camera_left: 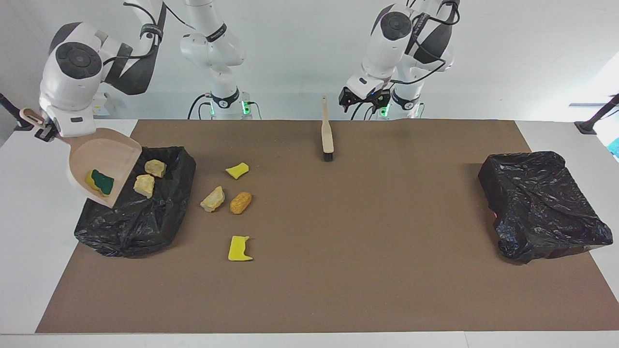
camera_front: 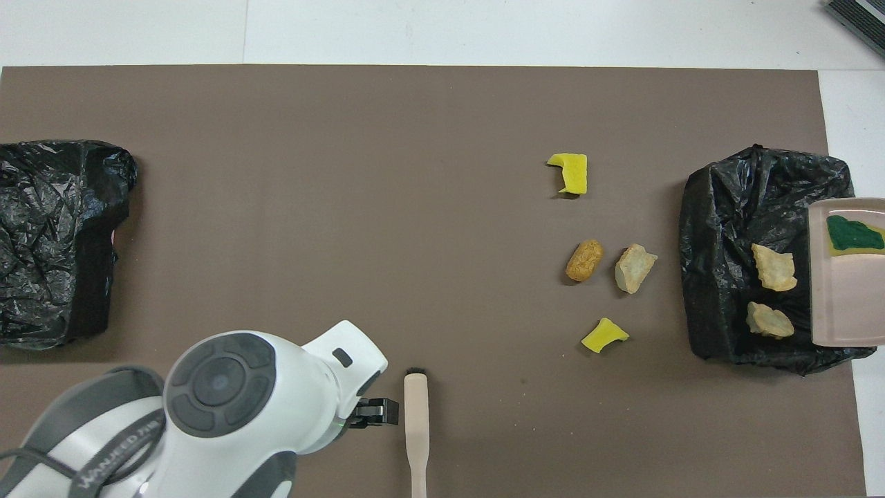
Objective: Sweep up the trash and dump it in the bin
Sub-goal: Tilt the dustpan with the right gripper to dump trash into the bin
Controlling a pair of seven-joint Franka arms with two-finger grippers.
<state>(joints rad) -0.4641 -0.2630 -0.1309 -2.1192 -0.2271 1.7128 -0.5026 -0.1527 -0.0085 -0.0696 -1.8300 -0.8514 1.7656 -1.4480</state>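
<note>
My right gripper is shut on the handle of the beige dustpan, which tilts steeply over the black bin at the right arm's end. A yellow-and-green sponge still clings inside the pan. Two tan lumps lie in the bin. On the mat beside the bin lies more trash: a yellow sponge piece, a pale lump, an orange lump and a second yellow piece. My left gripper hangs open beside the beige brush, not touching it.
A second black bin sits at the left arm's end of the brown mat. The brush rests with its bristle head farther from the robots and its handle pointing toward them. The left arm's wrist covers the mat beside it.
</note>
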